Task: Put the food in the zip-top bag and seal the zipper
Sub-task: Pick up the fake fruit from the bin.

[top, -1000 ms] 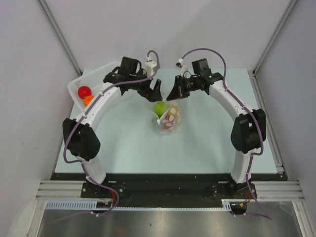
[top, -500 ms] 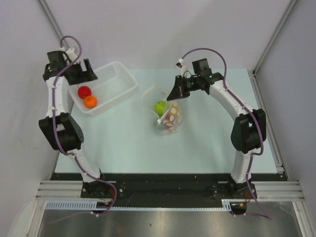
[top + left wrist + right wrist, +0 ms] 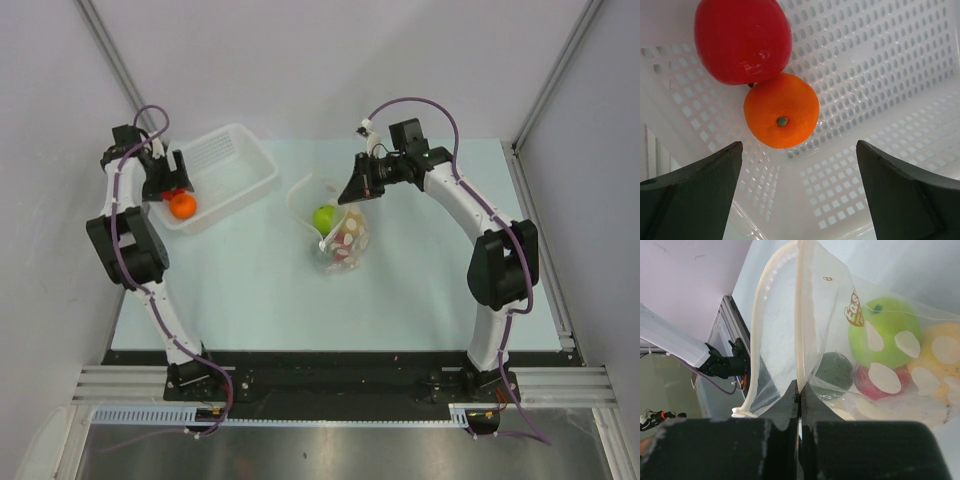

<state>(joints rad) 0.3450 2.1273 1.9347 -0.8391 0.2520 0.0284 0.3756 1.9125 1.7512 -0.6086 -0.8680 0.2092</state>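
Pale green table (image 3: 250, 290), grey walls on three sides. The zip-top bag (image 3: 342, 240) lies at table centre with its mouth open toward 12 o'clock. The right gripper (image 3: 352, 190) is pinched tight on the zipper (image 3: 801, 315) strip, holding the mouth up. Inside is a green fruit (image 3: 324, 217), with reddish and yellow pieces beside it.

Outstanding: an orange fruit (image 3: 781, 110) and a red fruit (image 3: 742, 40), touching, in the white basket (image 3: 245, 165) at 10 o'clock. The left gripper (image 3: 797, 150) hangs over them, jaws wide, holding nothing. Sealing has not begun. The basket walls may crowd the pick.

Right gripper (image 3: 800, 388) tight on zipper (image 3: 801, 315)
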